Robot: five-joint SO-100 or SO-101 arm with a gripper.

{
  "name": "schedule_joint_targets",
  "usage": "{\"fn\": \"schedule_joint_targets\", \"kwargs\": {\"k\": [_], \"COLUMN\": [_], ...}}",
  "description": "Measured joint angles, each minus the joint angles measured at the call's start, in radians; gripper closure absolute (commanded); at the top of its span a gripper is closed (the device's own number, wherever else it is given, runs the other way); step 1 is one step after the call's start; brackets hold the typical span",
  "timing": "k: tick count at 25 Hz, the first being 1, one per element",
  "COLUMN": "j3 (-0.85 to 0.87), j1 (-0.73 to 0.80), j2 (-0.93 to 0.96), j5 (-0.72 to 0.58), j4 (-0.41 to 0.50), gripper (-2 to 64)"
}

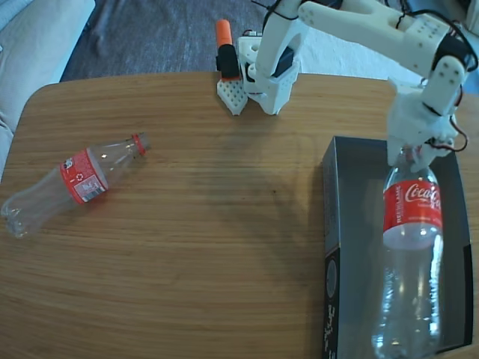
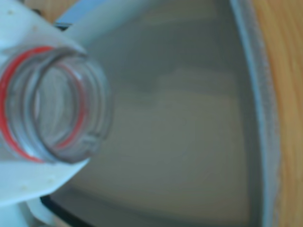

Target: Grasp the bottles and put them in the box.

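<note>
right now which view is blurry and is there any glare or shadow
Wrist view: soft throughout, the bottle mouth blurred up close, the box floor hazy. Fixed view: sharp, a faint arm shadow on the table, mild glare on the held bottle.

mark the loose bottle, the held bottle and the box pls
loose bottle (image 1: pixel 84 178): fixed view, on its red label, lying on the table.
held bottle (image 1: pixel 412 208): fixed view, on its red label.
box (image 1: pixel 349 224): fixed view, on the bare grey floor left of the held bottle.

A home living room (apparently): wooden table, carpet, pale sofa.
</note>
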State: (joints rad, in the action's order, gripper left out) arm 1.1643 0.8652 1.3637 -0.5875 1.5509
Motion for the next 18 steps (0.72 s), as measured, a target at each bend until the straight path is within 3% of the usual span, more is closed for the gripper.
{"fn": "schedule_joint_targets", "kwargs": {"k": [11, 18], "j3": [0.199, 0.272], "j1": [0.057, 0.049], "j2": [0.0, 0.0], "j5": [-0.012, -0.005], "j4": [-0.141, -0.156], "gripper": [60.6, 60.6]}}
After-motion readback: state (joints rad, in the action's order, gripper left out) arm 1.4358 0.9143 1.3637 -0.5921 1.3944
